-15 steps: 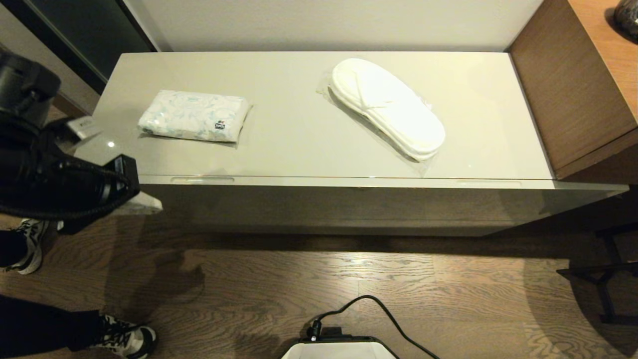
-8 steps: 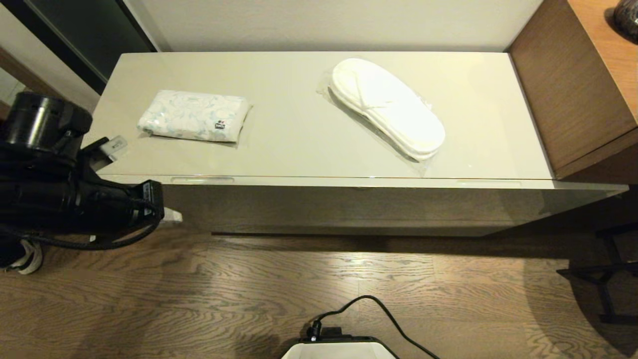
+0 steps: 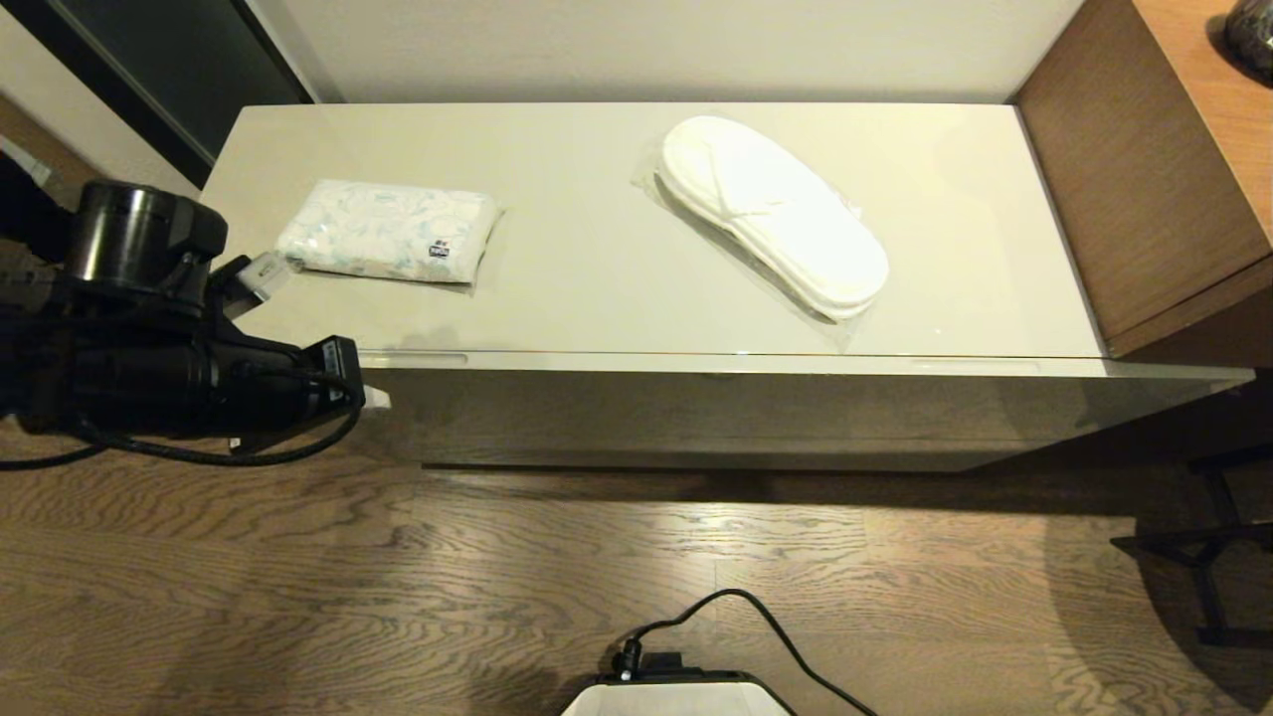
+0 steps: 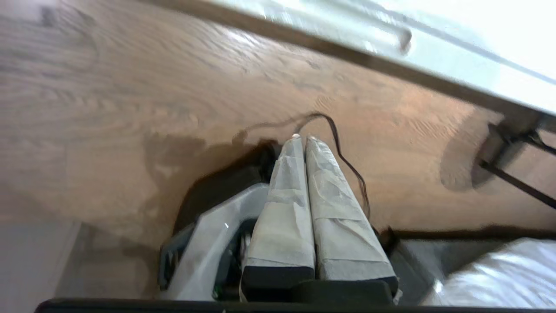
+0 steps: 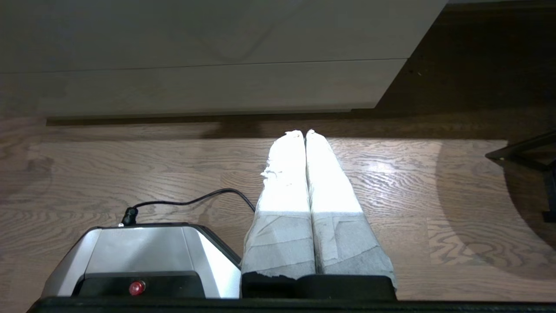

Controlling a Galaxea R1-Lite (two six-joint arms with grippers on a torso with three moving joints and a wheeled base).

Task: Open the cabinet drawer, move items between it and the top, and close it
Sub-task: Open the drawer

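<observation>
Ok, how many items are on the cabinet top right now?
2. The tissue pack lies toward the left end of the top; the wrapped slippers lie right of centre, angled. The drawer is shut, so anything inside is hidden.

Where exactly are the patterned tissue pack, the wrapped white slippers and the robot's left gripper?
white-and-pale-blue patterned soft tissue pack [image 3: 388,231]: head view, its middle.
white slippers in clear plastic wrap [image 3: 774,214]: head view, upper sole.
left gripper [image 4: 302,140]: left wrist view, between fingertips.

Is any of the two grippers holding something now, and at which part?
Nothing is held. The left gripper and the right gripper are both shut on nothing.
</observation>
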